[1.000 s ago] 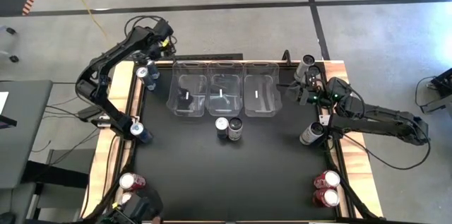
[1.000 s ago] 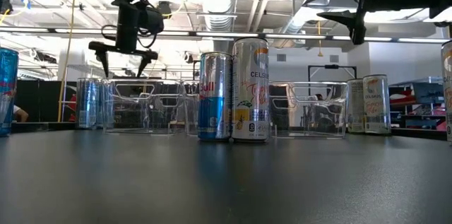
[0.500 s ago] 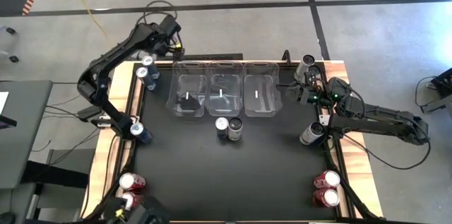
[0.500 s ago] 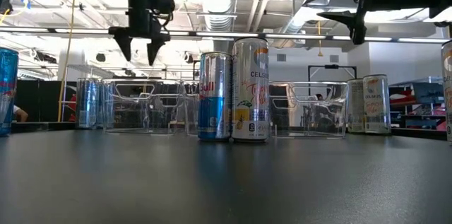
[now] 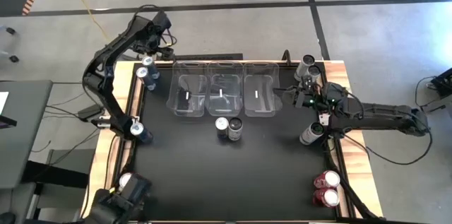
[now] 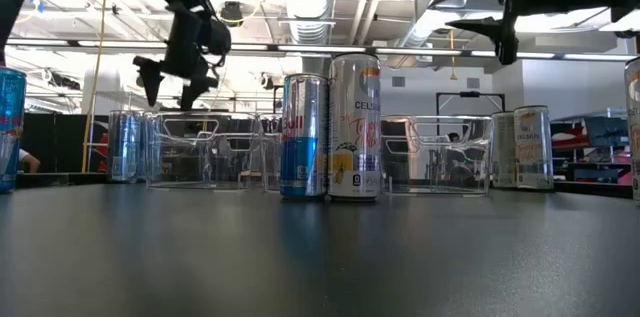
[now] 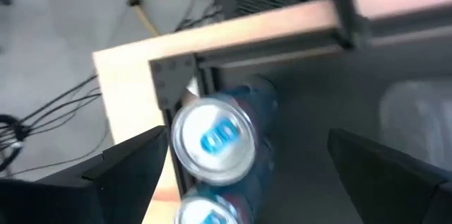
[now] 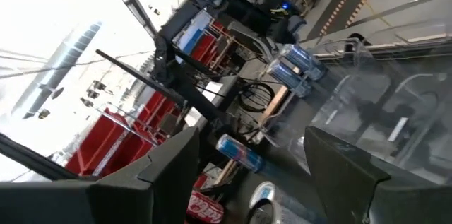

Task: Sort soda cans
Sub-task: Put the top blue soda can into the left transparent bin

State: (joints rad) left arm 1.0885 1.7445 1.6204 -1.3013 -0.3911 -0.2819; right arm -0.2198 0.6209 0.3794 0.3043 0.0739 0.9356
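Two blue-silver cans (image 5: 150,73) stand upright, touching, at the table's far left corner, just beside the wooden edge; my left wrist view looks down on their silver tops. A third blue-silver can (image 5: 138,131) stands farther along the left edge, near the base of my left arm. At mid-table, one blue-silver can (image 5: 222,126) and a pale Celsius can (image 5: 235,128) stand side by side, touching, just in front of the three clear bins (image 5: 223,87); the bins sit in a row near the far edge, and I see no can inside them. On the right side, two pale cans (image 5: 308,66) stand at the far corner and another pale can (image 5: 311,133) sits near the right edge. Two red cans (image 5: 326,188) are at the near right corner; one red can (image 5: 126,180) shows at the near left corner, partly hidden by arm hardware. My left end effector (image 6: 174,69) hangs above the far left corner pair, fingers spread wide, holding nothing, clear of the can tops. My right end effector (image 5: 288,92) hovers above the table just right of the right-hand bin, fingers parted, nothing between them. The black table (image 5: 233,174) carries everything.
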